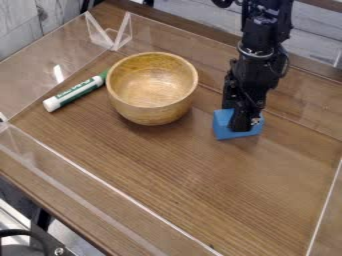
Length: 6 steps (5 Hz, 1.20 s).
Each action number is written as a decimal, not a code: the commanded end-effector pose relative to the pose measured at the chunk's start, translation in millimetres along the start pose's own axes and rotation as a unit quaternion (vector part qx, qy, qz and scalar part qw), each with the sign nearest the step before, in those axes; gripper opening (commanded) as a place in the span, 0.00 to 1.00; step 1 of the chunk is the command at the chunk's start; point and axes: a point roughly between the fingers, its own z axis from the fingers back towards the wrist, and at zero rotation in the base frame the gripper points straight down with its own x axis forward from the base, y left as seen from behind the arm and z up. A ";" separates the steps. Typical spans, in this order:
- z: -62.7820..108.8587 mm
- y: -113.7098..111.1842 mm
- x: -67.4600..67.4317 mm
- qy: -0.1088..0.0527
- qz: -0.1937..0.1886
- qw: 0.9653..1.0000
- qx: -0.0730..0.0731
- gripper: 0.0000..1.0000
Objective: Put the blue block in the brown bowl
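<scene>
Camera view, end effector (242, 121) pointing down, clamped on the block (238, 126), block sitting on the tabletop (174, 185) near its right edge, just beside the bowl (151, 87), apart

Single view only. Camera sits high off one corner of the wooden table (174, 190), looking down at a slant across it. Near enough that the tabletop fills most of the picture; its near and right edges run out of view. Clear side walls (34, 150) frame the left and front. The arm (261, 50) enters from the top right, its upper part cut off. Nothing overlaps with another camera.
</scene>
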 end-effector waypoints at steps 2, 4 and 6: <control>14.8 -1.3 2.9 -0.007 -0.008 1.000 0.001 0.00; 14.3 -2.9 0.1 0.003 -0.011 1.000 -0.011 0.00; 13.1 -3.6 -1.8 0.013 -0.015 1.000 -0.023 0.00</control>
